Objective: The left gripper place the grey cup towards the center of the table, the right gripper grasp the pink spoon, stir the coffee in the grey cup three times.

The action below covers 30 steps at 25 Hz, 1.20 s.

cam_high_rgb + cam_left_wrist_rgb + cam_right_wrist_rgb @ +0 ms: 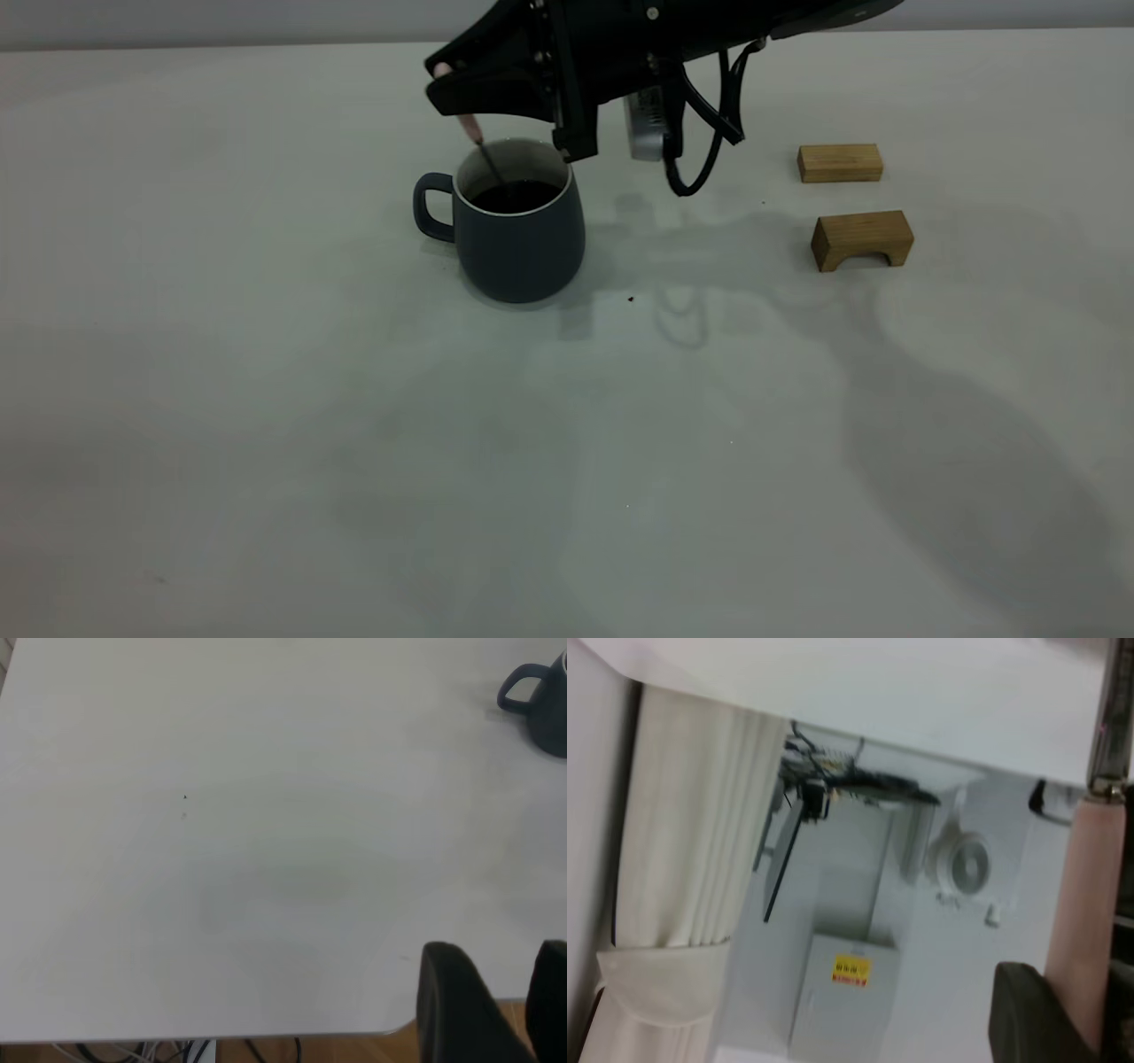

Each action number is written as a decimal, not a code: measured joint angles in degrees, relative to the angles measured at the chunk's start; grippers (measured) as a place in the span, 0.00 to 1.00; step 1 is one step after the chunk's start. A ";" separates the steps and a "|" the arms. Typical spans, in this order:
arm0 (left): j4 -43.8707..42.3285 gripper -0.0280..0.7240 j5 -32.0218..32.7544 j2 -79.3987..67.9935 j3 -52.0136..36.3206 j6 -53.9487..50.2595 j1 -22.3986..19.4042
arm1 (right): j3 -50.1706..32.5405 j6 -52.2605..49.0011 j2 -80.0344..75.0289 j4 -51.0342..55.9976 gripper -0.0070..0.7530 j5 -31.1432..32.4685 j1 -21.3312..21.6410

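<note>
The grey cup (518, 232) stands upright on the table (266, 399), left of centre toward the back, with its handle pointing left. Dark coffee (516, 196) fills it. My right gripper (449, 84) hovers just above the cup's far-left rim, shut on the pink spoon (469, 125). The spoon hangs tilted, and its metal neck dips into the coffee. In the right wrist view the pink spoon (1090, 904) is pinched between the fingers (1028, 1010). My left gripper (509, 1001) is parked by the table's edge, open and holding nothing. The grey cup (542, 704) is far from it.
Two tan wooden blocks lie to the right of the cup, a flat one (840, 163) and an arch-shaped one (861, 239). The right arm's cables and silvery cylinder (645, 128) hang above the table behind the cup. A tiny dark speck (631, 299) marks the table.
</note>
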State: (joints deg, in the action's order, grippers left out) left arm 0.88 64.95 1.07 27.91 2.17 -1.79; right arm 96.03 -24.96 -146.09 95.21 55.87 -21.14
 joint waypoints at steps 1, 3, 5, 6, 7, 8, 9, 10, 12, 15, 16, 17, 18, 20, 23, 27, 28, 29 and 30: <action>0.00 0.40 0.00 0.00 0.00 0.00 0.00 | 0.00 0.88 0.00 -0.77 0.20 -0.38 0.30; 0.00 0.40 0.00 0.00 0.00 0.00 0.00 | 0.00 1.73 0.00 -2.33 0.20 -0.44 0.70; 0.00 0.40 0.00 0.00 0.00 0.00 0.00 | 0.00 1.78 0.00 -3.46 0.20 -0.44 1.04; 0.00 0.40 0.00 0.00 0.00 0.00 0.00 | 0.00 1.84 0.00 -3.77 0.20 -0.39 1.04; 0.00 0.40 0.00 0.00 0.00 0.00 0.00 | 0.00 1.97 0.00 -4.06 0.21 -0.32 1.04; 0.00 0.40 0.00 0.00 0.00 0.00 0.00 | 0.00 1.96 0.00 -4.45 0.22 -0.03 1.04; 0.00 0.40 0.00 0.00 0.00 0.00 0.00 | 0.00 1.97 0.00 -5.01 0.24 0.25 1.04; 0.00 0.40 0.00 0.00 0.00 0.00 0.00 | 0.00 2.02 0.00 -5.44 0.26 0.66 1.04; 0.00 0.40 0.00 0.00 0.00 0.00 0.00 | 0.00 2.03 0.00 -6.14 0.37 1.34 1.04; 0.00 0.40 0.00 0.00 0.00 0.00 0.00 | 0.00 2.16 0.00 -7.60 0.56 2.98 1.04; 0.00 0.40 0.00 0.00 0.00 0.00 0.00 | 0.00 2.16 0.00 -8.65 0.63 3.92 1.04; 0.00 0.40 0.00 0.00 0.00 0.00 0.00 | 0.00 2.16 0.21 -9.74 0.69 4.88 1.04; 0.00 0.40 0.00 0.00 0.00 0.00 0.00 | 0.00 2.16 0.49 -11.35 0.75 5.73 1.04; 0.00 0.40 0.00 0.00 0.00 0.00 0.00 | 0.00 2.16 2.19 -16.07 0.84 7.13 1.04; 0.00 0.40 0.00 0.00 0.00 0.00 0.00 | 0.00 2.16 7.32 -24.38 0.88 8.09 1.19; 0.00 0.40 0.00 0.00 0.00 0.00 0.00 | 0.00 2.16 17.06 -40.02 0.81 9.28 1.43; 0.00 0.40 0.00 0.00 0.00 0.00 0.00 | 0.00 2.16 19.66 -43.56 0.78 9.88 1.48; 0.00 0.40 0.00 0.00 0.00 0.00 0.00 | 0.00 2.16 21.72 -47.44 0.75 10.59 1.54; 0.00 0.40 0.00 0.00 0.00 0.00 0.00 | 0.00 2.16 24.18 -50.81 0.72 11.55 1.54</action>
State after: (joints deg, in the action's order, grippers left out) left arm 0.88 64.95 1.07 27.91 2.17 -1.79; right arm 96.03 -22.80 -121.91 44.40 67.43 -19.60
